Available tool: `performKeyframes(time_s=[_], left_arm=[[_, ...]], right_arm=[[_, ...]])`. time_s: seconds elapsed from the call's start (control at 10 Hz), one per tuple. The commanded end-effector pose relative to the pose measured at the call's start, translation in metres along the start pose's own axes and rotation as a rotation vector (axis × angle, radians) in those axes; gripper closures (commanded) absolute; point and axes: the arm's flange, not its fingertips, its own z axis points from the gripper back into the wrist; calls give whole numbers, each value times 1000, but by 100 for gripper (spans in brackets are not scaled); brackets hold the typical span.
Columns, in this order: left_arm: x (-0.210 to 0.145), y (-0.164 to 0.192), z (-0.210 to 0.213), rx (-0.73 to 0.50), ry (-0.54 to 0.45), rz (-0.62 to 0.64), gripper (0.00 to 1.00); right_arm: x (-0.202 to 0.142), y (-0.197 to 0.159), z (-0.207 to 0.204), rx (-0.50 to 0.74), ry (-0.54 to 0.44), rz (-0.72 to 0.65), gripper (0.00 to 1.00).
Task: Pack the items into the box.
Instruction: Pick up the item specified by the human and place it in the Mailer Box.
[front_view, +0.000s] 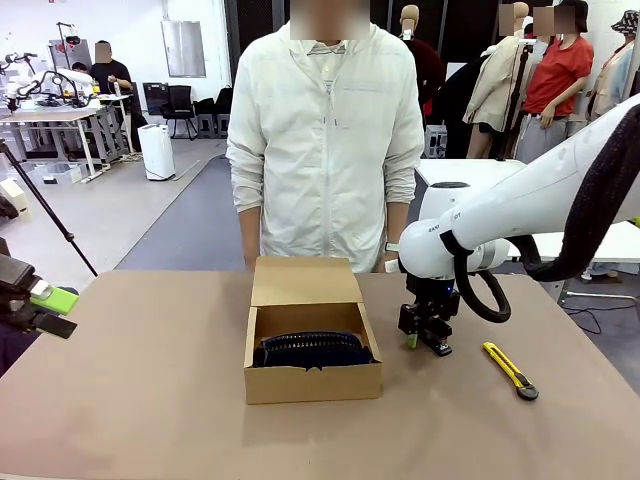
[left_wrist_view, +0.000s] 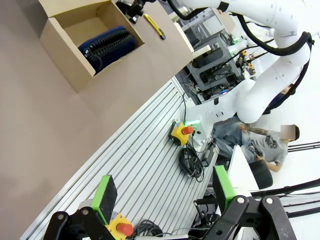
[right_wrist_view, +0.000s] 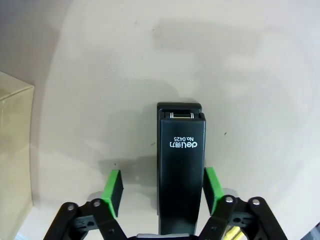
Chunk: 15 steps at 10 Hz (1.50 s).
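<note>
Box (front_view: 312, 330): plain brown cardboard
Pouch (front_view: 313, 350): dark navy, black ribbing
Stapler (right_wrist_view: 180, 165): black, white lettering on top
Utility knife (front_view: 508, 368): yellow and black
Table (front_view: 130, 400): flat tan-brown
Right gripper (right_wrist_view: 162, 186): black, green pads (right_wrist_view: 209, 189)
Left gripper (left_wrist_view: 165, 192): black, green pads (left_wrist_view: 106, 192)
Person's jacket (front_view: 325, 140): off-white

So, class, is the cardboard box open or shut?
Open: the box has its lid flap standing up at the back, and the navy pouch shows inside.
</note>
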Motion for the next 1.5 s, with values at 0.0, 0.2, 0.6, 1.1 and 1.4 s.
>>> performKeyframes(time_s=[0.0,0.2,0.6,1.1,1.4], left_arm=[[1,0,0,-18,-8,-7,0],[1,0,0,-18,-8,-7,0],[1,0,0,-18,-8,-7,0],[1,0,0,-18,-8,-7,0],[1,0,0,-18,-8,-7,0]], right_arm=[[-5,-1,3,-29,-10,26,100],[-5,-2,4,-50,-7,13,100],[-4,-3,4,-50,21,16,100],[-42,-21,121,-58,15,-103,100],[-90,-28,199,0,9,-270,100]])
